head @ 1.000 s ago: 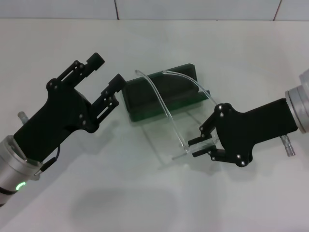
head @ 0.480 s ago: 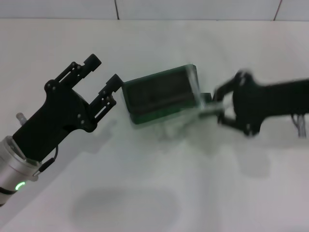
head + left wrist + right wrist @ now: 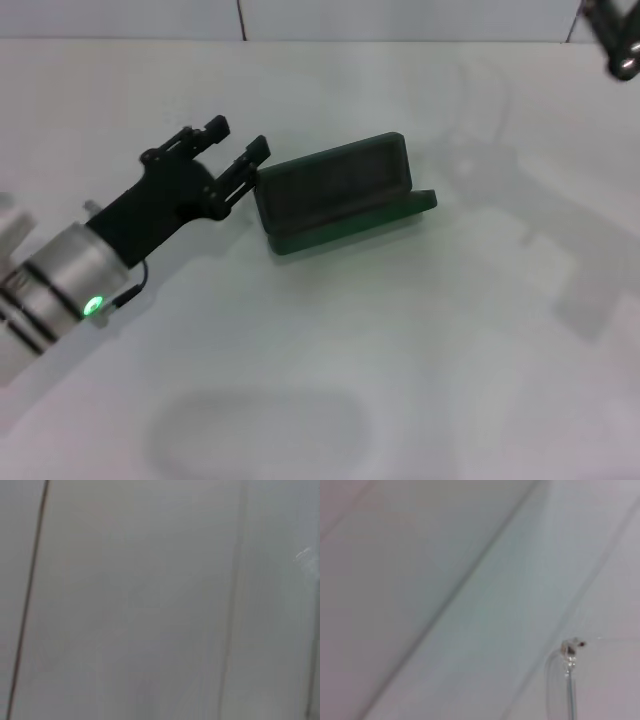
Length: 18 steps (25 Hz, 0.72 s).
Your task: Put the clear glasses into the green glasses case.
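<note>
The green glasses case (image 3: 340,195) lies open mid-table, its lid standing up at the far side and its dark inside showing. My left gripper (image 3: 238,138) is open just off the case's left end, and one fingertip (image 3: 258,149) almost touches the corner. Only a dark piece of my right gripper (image 3: 619,40) shows, high at the far right corner of the head view. The clear glasses (image 3: 568,680) appear only in the right wrist view, where a lens rim and hinge hang close to the camera. They are off the table and carried by the right gripper.
The white table (image 3: 330,350) runs around the case, with a tiled wall (image 3: 240,18) behind it. A soft arm shadow (image 3: 560,260) falls on the table right of the case. The left wrist view shows only a blurred pale surface.
My right arm has swung up and away from the front of the case to the far right corner, taking the glasses along. My left arm has turned and drawn nearer the case's left end.
</note>
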Motion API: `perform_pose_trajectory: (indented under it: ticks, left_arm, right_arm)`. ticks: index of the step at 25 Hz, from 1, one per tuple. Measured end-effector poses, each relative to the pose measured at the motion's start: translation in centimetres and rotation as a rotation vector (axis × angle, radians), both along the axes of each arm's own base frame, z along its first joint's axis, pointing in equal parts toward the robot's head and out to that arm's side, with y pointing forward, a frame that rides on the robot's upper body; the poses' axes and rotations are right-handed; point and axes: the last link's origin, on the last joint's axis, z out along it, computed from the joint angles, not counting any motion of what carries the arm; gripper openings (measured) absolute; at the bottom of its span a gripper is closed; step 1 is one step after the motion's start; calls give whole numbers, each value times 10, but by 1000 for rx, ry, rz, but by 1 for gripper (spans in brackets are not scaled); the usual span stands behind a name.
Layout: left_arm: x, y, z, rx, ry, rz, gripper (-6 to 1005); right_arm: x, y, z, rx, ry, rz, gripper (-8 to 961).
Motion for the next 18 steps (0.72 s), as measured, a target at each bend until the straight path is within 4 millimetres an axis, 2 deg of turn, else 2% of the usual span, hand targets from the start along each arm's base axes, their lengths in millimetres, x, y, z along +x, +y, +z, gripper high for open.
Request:
perform_pose_trajectory:
  ticks: [3, 8, 12, 18]
  left_arm:
    - [3, 19, -9, -57, 42, 65, 592]
    - [22, 40, -29, -168, 127, 61, 591]
    - [31, 40, -39, -223, 176, 11, 592]
    - [37, 26, -45, -285, 174, -68, 591]
  right_arm:
    - [17, -5, 7, 112, 107, -7, 127]
    - [27, -6, 10, 146, 163, -25, 127]
    - [29, -4, 9, 142, 167, -35, 127]
    - [30, -3, 9, 142, 166, -39, 127]
